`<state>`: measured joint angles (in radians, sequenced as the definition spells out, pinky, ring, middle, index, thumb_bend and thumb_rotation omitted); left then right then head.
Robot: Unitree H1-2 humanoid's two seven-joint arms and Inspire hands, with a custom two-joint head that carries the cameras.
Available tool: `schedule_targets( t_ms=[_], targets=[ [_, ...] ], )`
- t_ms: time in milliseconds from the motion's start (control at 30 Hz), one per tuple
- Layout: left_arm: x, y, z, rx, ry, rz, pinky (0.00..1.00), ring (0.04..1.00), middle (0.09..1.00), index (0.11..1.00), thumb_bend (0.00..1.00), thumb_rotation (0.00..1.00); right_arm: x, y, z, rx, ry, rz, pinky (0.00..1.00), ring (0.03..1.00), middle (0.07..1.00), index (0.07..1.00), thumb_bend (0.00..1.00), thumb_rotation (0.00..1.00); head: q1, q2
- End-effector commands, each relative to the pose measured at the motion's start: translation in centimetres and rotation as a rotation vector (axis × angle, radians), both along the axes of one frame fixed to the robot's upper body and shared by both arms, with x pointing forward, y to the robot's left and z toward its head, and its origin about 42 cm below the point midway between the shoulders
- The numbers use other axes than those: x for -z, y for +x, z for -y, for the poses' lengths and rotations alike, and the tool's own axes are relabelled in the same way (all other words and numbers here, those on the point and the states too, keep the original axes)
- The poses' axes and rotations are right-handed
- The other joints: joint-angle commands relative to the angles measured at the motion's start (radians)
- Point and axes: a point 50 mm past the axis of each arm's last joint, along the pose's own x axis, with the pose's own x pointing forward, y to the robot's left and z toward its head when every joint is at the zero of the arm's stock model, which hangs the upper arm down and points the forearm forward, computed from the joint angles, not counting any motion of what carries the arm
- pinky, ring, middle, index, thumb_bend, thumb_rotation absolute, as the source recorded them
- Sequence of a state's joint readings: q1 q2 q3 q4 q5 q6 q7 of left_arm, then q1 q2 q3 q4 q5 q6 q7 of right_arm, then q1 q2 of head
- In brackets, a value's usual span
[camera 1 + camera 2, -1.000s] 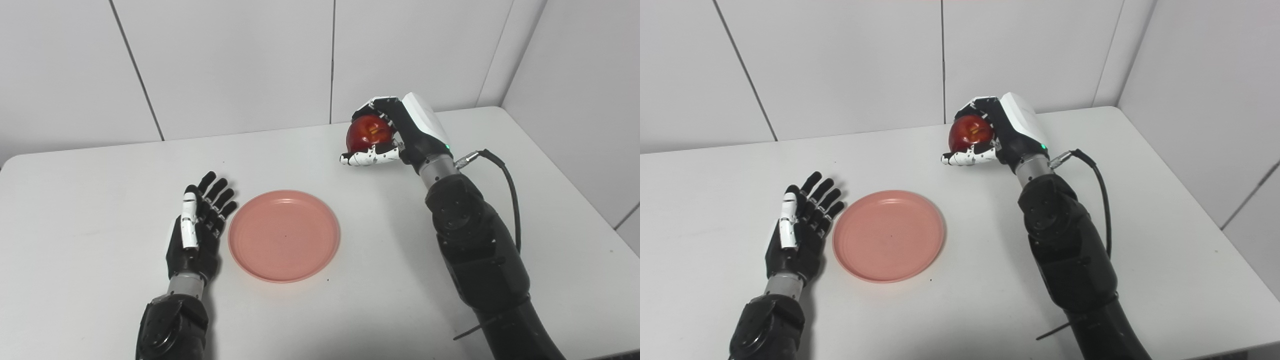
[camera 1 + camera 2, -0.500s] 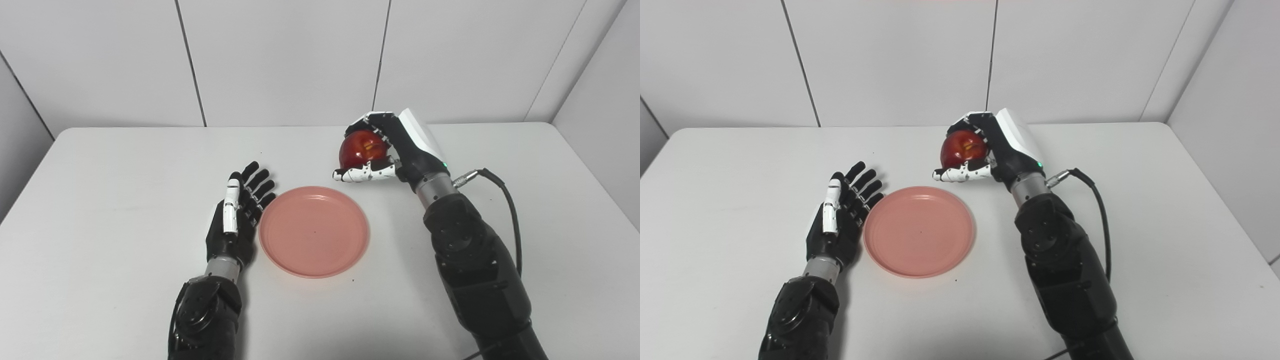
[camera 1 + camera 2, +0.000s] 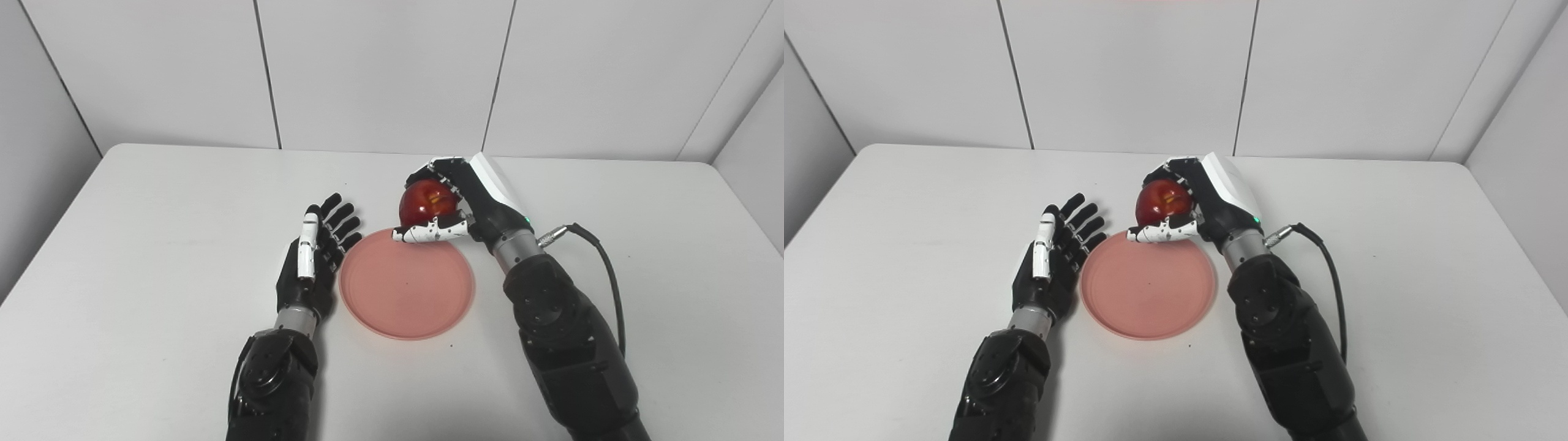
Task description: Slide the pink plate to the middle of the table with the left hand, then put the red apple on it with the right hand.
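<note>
Nearest you on the white table [image 3: 153,257], the pink plate [image 3: 407,291] lies flat near the middle. Just beside its left rim your left hand [image 3: 312,257] rests with fingers spread, holding nothing. Farther back, your right hand [image 3: 465,202] is wrapped around the red apple [image 3: 422,203], raised over the plate's far rim.

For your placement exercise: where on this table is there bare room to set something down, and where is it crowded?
Bare: the table left of the left hand, and right of the right hand. Crowded: the middle, where both hands flank the pink plate and the red apple.
</note>
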<state>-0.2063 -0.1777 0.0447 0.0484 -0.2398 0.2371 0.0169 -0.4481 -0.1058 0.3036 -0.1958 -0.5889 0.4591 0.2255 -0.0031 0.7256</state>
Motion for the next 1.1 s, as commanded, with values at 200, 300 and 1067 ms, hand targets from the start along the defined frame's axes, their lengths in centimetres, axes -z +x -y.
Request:
schedule_targets(
  t_ms=[200, 300, 1067],
  targets=[
    [0.1, 0.2, -0.2, -0.055, -0.024, -0.023, 0.82, 0.833, 0.845, 0.827, 0.35, 1.0, -1.2, 0.2, -1.8, -0.036, -0.01, 0.072, 0.35, 0.43, 0.491, 0.486, 0.52, 0.13, 0.024, 0.005],
    [0.0, 0.3, -0.3, -0.059, -0.026, -0.021, 0.82, 0.835, 0.847, 0.828, 0.35, 1.0, -0.7, 0.1, -2.1, -0.045, -0.004, 0.054, 0.35, 0.425, 0.482, 0.487, 0.52, 0.13, 0.026, 0.006],
    [-0.2, 0.3, -0.6, -0.065, -0.031, -0.001, 0.82, 0.838, 0.848, 0.827, 0.35, 1.0, 3.6, -1.2, -3.1, -0.099, -0.048, -0.032, 0.32, 0.4, 0.472, 0.486, 0.52, 0.13, 0.039, 0.024]
  ],
)
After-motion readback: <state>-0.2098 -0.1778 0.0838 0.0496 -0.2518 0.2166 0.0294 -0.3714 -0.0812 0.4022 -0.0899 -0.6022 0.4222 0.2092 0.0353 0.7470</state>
